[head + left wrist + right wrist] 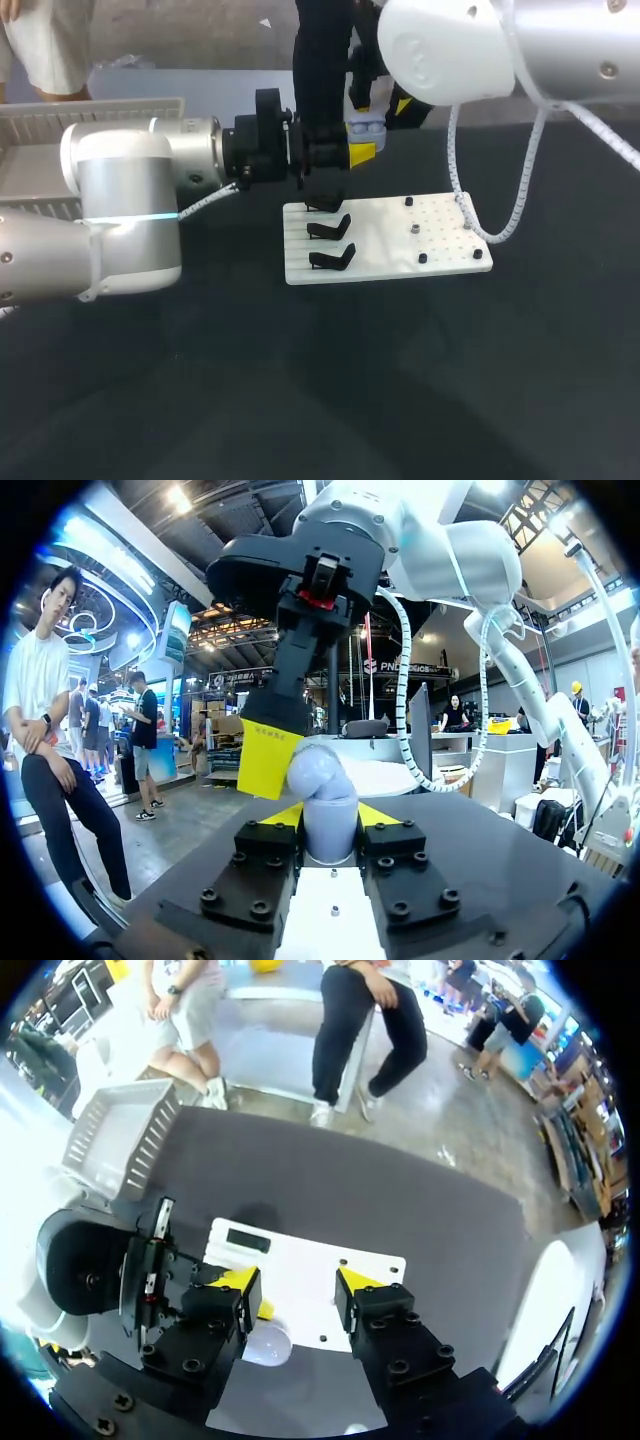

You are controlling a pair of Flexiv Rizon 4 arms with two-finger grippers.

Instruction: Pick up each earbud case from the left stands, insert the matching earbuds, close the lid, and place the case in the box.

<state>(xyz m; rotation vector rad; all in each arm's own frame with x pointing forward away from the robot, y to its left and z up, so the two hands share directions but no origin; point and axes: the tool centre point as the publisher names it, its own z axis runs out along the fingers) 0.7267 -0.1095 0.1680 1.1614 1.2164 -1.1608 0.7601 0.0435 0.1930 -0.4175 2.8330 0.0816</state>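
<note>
Left fingers (pixel 288 816): clamped from both sides on the earbud case (pixel 320 780), held off the surface (pixel 400 380), above the far left corner of the white board (pixel 440 235).
Right fingers (pixel 243 1286): apart, hanging just over the case; one yellow tip close against its side in the left wrist view, contact not certain.
Lid: cannot tell whether open or shut.
Stands (pixel 330 228): three black ones in a row down the left of the board, nothing seen resting on them.
Box (pixel 60 125): far left, well apart from the case.
Small pieces (pixel 413 229): on the right of the board, too small to call earbuds.
Risk, slip: rounded, smooth-looking shell in a narrow pinch; a sideways push from the right tip likely to twist it or squeeze it out, with a drop onto the stands below.
Risk, collision: both wrists crowded over one spot; a small error in height or angle enough to knock finger against finger.
Risk, lid: pressing off-centre likely to lever the case in the grip instead of moving the lid.
Risk, cable (pixel 520 210): white coil of the right arm hanging by the far right corner of the board; possible snag on the pieces there, dragging the board.
</note>
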